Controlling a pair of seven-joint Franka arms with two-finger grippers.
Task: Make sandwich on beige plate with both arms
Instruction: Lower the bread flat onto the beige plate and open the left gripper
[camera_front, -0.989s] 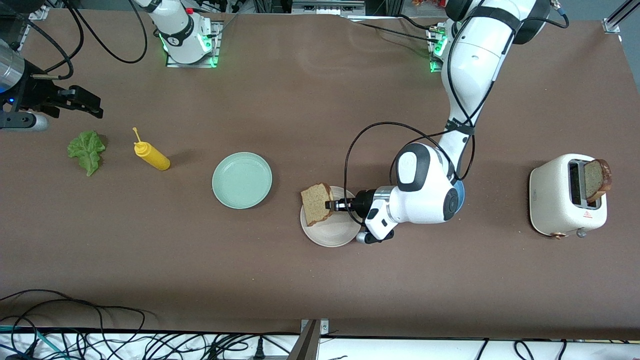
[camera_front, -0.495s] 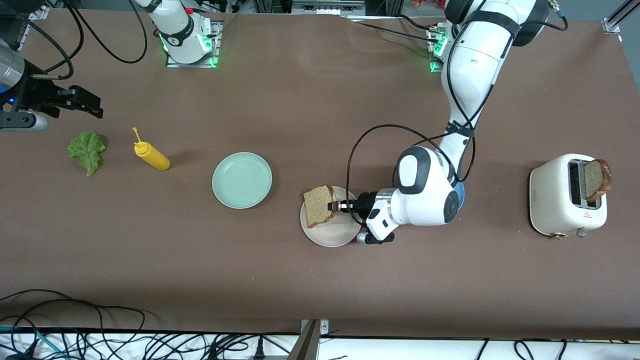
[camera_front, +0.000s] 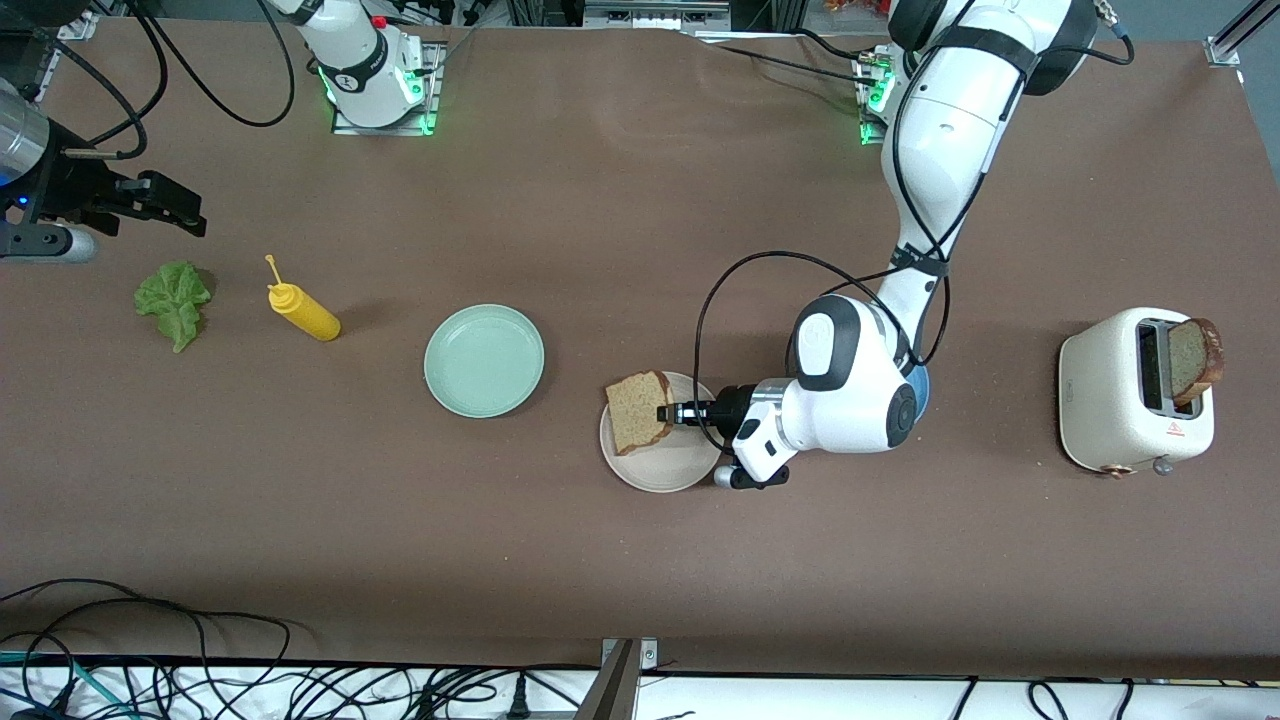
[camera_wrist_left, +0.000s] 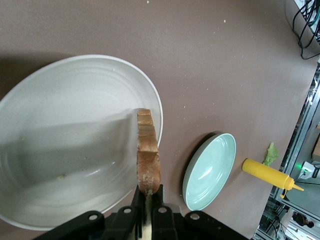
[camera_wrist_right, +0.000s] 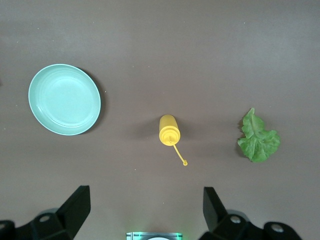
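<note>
While the left gripper (camera_front: 663, 412) pinches a slice of brown bread (camera_front: 637, 411) by its crust edge, its fingers closed tight on it, the slice hangs low over the beige plate (camera_front: 668, 465), toward the rim that faces the mint-green plate (camera_front: 484, 360). In the left wrist view the bread (camera_wrist_left: 148, 161) is seen edge-on, crust toward the camera, with the beige plate (camera_wrist_left: 60, 150) under it; whether the slice touches the plate cannot be told. The left arm (camera_front: 935, 150) reaches down from its base to that plate.

Toward the right arm's end of the table, the mint-green plate lies near the beige one, then a yellow squeeze bottle (camera_front: 300, 309) standing upright, then a ruffled green lettuce leaf (camera_front: 175, 302). The right gripper (camera_front: 165, 208) waits up in the air above the table at that end, over a spot near the lettuce leaf, its fingers spread wide with nothing between them; its wrist view looks down on lettuce (camera_wrist_right: 258, 139), bottle (camera_wrist_right: 170, 132) and green plate (camera_wrist_right: 64, 99).

At the left arm's end stands a cream toaster (camera_front: 1135, 393) with a second bread slice (camera_front: 1193, 359) sticking up from a slot.
</note>
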